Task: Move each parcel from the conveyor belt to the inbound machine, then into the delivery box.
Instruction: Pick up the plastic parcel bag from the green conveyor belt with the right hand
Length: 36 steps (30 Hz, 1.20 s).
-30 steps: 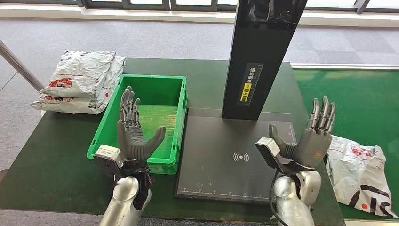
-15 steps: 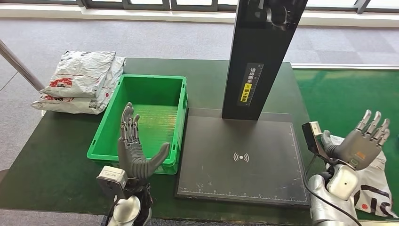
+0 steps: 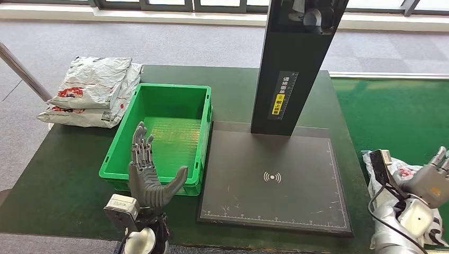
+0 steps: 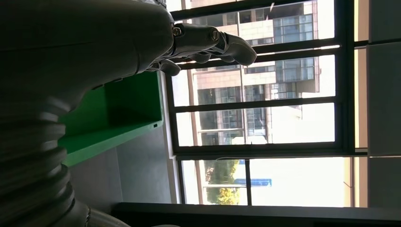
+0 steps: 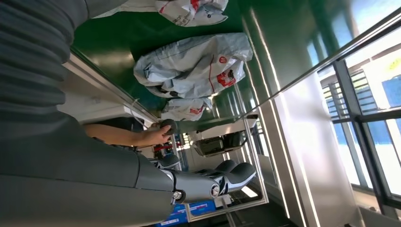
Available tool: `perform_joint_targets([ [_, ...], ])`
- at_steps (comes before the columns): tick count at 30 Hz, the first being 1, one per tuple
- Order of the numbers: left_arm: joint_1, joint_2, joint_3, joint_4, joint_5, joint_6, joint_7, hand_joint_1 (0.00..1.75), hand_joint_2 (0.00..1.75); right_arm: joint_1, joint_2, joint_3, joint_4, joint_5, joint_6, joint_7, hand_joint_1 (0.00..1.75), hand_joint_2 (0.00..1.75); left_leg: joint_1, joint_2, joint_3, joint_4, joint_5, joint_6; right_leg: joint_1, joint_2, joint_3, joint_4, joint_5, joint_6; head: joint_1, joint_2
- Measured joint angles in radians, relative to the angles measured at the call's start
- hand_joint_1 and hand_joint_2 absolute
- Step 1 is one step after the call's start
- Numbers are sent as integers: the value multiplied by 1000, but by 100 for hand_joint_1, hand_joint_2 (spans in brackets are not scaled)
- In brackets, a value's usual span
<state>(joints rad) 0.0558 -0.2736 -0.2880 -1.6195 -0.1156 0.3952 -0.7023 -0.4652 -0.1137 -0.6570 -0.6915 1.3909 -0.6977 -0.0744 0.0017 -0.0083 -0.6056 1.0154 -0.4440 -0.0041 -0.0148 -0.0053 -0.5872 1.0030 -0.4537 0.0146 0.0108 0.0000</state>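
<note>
While the left hand (image 3: pixel 150 180) stands up in front of the green plastic box (image 3: pixel 159 138) with fingers spread wide, holding nothing, the right hand (image 3: pixel 431 182) hangs over a crinkly white plastic parcel (image 3: pixel 382 170) on the green conveyor belt (image 3: pixel 397 116), fingers apart, empty.
</note>
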Motion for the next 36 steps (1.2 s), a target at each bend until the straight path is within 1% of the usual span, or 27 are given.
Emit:
perform_joint_targets([
  [6, 0, -1, 3, 2, -1, -15, 0, 0, 175, -4, -7, -70, 45, -9, 0, 12, 0, 175, 0, 0, 0, 0, 0, 0, 0, 0, 0, 0, 0, 0, 0, 0],
  [8, -1, -2, 7, 6, -2, -22, 0, 0, 175, -3, -17, -99, 70, 3, 0, 49, 0, 175, 0, 0, 0, 0, 0, 0, 0, 0, 0, 0, 0, 0, 0, 0],
  [12, -2, -4, 14, 17, -5, -32, 0, 0, 175, 14, -34, -161, 93, 63, 0, 157, 0, 175, 0, 0, 0, 0, 0, 0, 0, 0, -1, 0, 0, 0, 0, 0],
  [15, -2, -6, 23, 25, -5, -36, 0, 0, 175, 29, -40, -204, 103, 84, 0, 190, 0, 175, 0, 0, 0, 0, 0, 0, 0, 0, -1, 0, 0, 0, 0, 0],
  [17, -2, -6, 28, 29, -6, -38, 0, 0, 175, 33, -44, -224, 114, 84, 1, 196, 0, 175, 0, 1, 0, 0, 0, 0, 0, 1, -1, 0, 0, 0, 0, 0],
  [19, -2, -6, 31, 31, -10, -42, 0, 0, 175, 29, -52, -242, 147, 62, 21, 183, 0, 175, 0, 2, 0, 0, 0, 0, 0, 2, -1, 0, 0, 0, 0, 0],
  [23, -2, -6, 34, 32, -17, -62, 0, 0, 175, 19, -67, -282, 230, -25, 141, 110, 0, 175, 0, 2, 0, 0, 0, 0, 0, 2, -1, 0, 0, 0, 0, 0],
  [25, -2, -7, 37, 33, -17, -81, 0, 0, 175, 15, -73, -302, 260, -47, 180, 103, 87, 175, 0, 2, 0, 0, 0, 0, 0, 2, -1, 0, 0, 0, 0, 0],
  [27, -2, -7, 45, 34, -16, -97, 0, 0, 175, 11, -81, -313, 281, -37, 198, 132, 175, 175, 0, 2, 1, 0, 0, 0, 0, 2, 0, 0, 0, 0, 0, 0],
  [31, -1, -9, 60, 34, -15, -116, 0, 0, 175, 10, -91, -315, 304, 34, 191, 226, 175, 175, 0, 2, 1, 0, 0, 0, 0, 2, 0, 0, 0, 0, 0, 0],
  [33, 0, -10, 65, 33, -19, -120, 0, 0, 175, 11, -92, -315, 313, 43, 187, 229, 175, 175, 0, 1, 1, 0, 0, 0, 0, 2, 0, 0, 0, 0, 0, 0],
  [36, 1, -11, 70, 33, -23, -122, 0, 0, 175, 10, -92, -315, 320, 37, 184, 202, 175, 175, 0, 2, 1, 0, 0, 0, 0, 2, 0, 0, 0, 0, 0, 0],
])
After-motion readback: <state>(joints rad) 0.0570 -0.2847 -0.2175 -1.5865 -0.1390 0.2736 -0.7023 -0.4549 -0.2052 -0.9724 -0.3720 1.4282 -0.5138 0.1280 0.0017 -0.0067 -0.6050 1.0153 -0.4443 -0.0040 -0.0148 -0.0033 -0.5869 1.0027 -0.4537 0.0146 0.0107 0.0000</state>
